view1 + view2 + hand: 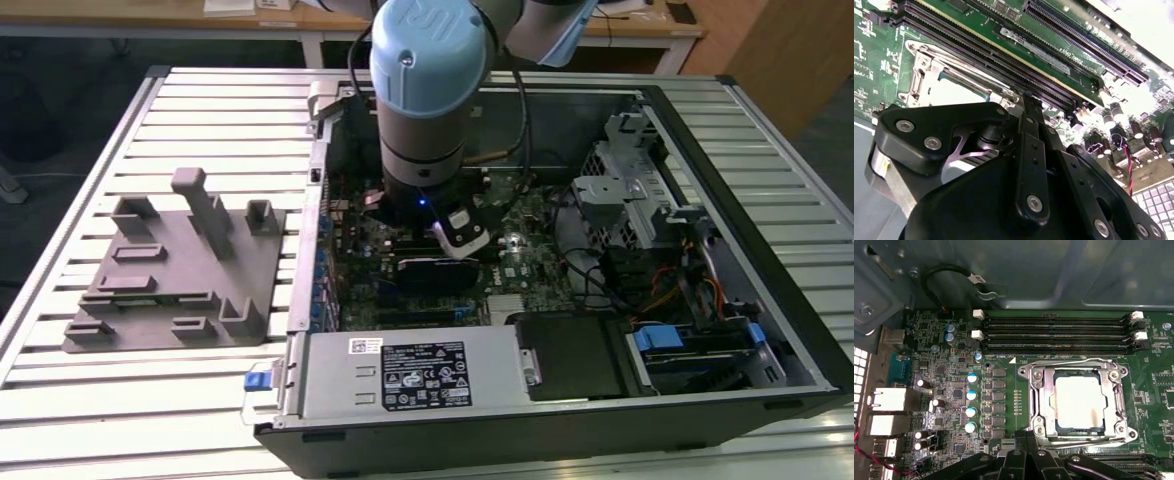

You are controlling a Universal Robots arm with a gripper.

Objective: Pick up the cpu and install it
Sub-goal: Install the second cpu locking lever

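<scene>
Computer case (400, 440): open-sided tower lying flat on a slatted metal table (160, 410); holds the motherboard, a power supply, drive cages and cable bundles.
Motherboard (1004, 390): green board on the case floor, in both wrist views.
Socket frame (1076, 402): silver metal bracket on the motherboard, at about 3 o'clock from the row of blue-topped capacitors (972, 402) in the first wrist view.
Contents of socket frame: the cpu (1079, 401), pale square top facing up, lying flat inside the bracket opening; also seen as a pale patch (956, 92) in the second wrist view.
Memory slots (1054, 332): long black rows at 12 o'clock from the socket in the first wrist view, white latches at their ends, no modules seated.
Power supply (407, 375): grey box with a label, at the case's near edge, 6 o'clock from the arm in the exterior view.
Drive cage (627, 180): bare metal bracket at 3 o'clock from the arm, orange and black cables below it.
Fixture block (167, 270): grey, with upright posts, on the table at 9 o'clock from the case, well apart from the arm.
Arm (424, 90): blue-capped, reaching down into the case above the motherboard.
Gripper (1026, 100): black linkage just beside the socket frame; fingers drawn close together, nothing held between them, not touching the cpu.
</scene>
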